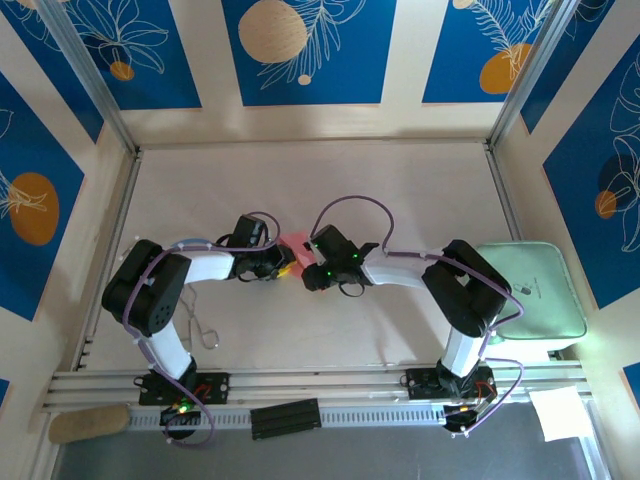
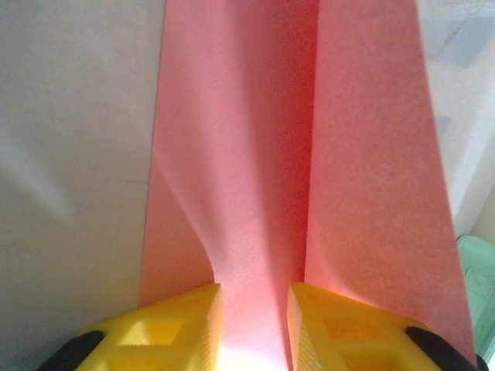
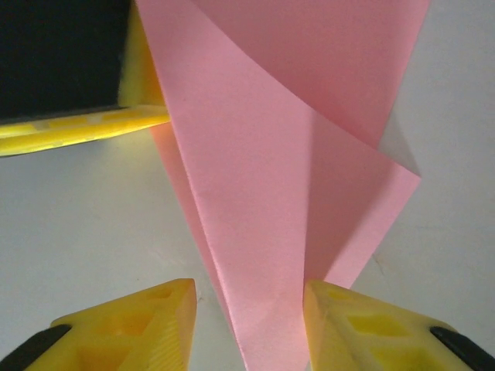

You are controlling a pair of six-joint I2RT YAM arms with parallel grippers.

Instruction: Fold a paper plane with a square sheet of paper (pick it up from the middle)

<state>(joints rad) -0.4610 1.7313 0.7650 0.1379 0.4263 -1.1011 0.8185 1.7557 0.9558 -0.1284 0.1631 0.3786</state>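
Two tools meeting on the pink paper, centre of the table [image 1: 400,190]!
The left tool [image 2: 255,297] stands part open over a fold of the square sheet of paper [image 2: 363,154], with glare at the bottom edge. The right tool [image 3: 249,297] stands spread, with the sheet's folded point lying between its fingers and its far end cut off at the top. From overhead, the wrists hide most of the sheet.

Robot lab cell: aluminium frame posts [image 1: 95,92], blue leaf-print wall panels [image 1: 345,70], mounting rail [image 1: 320,385].
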